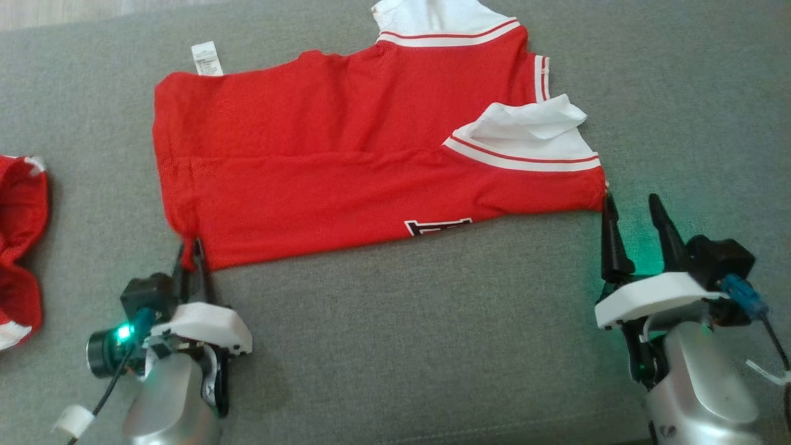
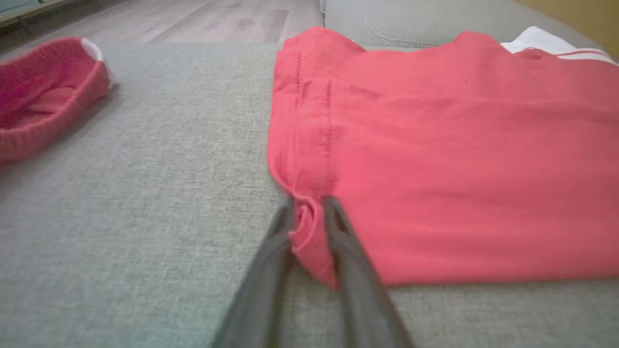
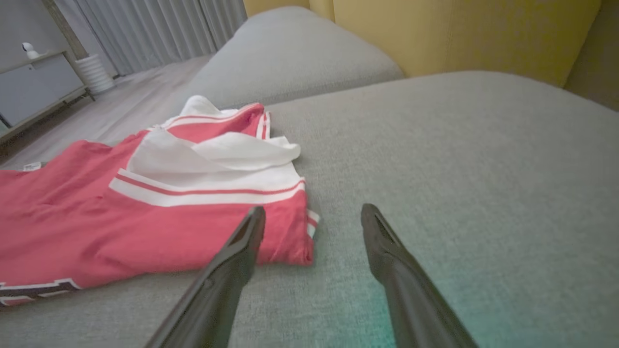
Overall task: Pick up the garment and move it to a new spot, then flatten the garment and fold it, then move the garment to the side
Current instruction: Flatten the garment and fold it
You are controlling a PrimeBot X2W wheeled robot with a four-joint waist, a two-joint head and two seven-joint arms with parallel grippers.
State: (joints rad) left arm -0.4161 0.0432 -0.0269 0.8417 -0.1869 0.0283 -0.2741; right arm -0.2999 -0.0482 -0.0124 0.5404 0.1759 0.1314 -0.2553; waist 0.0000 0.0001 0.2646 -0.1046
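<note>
Red garment [image 1: 340, 154] with white striped sleeves lies flat on the grey sofa seat [image 1: 432, 346], folded lengthwise, collar end toward the robot's right, hem end toward its left. A white label [image 1: 207, 59] sticks out at the far hem edge. Dark lettering shows partly at the near fold. Left gripper [image 1: 191, 247] is at the near hem corner: fingers drawn close together, with a bunched fold of red fabric pinched between them, clear in the left wrist view. Right gripper [image 1: 631, 205] is at the near collar-end corner: fingers spread wide, nothing between them, the left fingertip just at the garment's edge, the other over bare cushion. A second red cloth item [image 1: 18, 235] lies well apart at the robot's far left.
</note>
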